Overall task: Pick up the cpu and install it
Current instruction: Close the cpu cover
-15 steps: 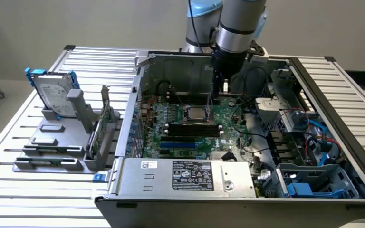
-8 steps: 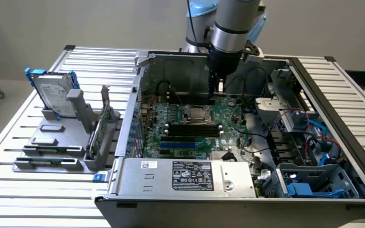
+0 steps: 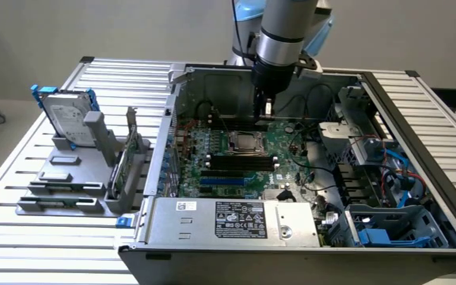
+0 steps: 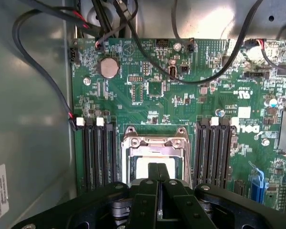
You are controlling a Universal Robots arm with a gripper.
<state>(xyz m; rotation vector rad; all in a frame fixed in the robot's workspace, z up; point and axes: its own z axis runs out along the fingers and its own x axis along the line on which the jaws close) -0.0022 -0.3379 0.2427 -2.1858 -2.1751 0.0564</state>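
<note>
The arm reaches down from the top centre of the exterior view into the open computer case (image 3: 158,155), and its tool (image 3: 267,111) hangs over the green motherboard (image 3: 291,142), just above the metal-framed socket (image 3: 248,142) at the middle of the frame. The tool's fingers (image 4: 151,191) are pressed together with nothing pinched between them. In the wrist view the cpu (image 4: 142,169) lies flat inside the socket frame (a pale square partly covered by the fingertips); whether the tips touch it cannot be told. Black memory slots (image 4: 97,152) flank the socket. A hard drive (image 3: 63,116) with blue brackets stands on the slatted worktop (image 3: 22,249) at the exterior view's upper left.
</note>
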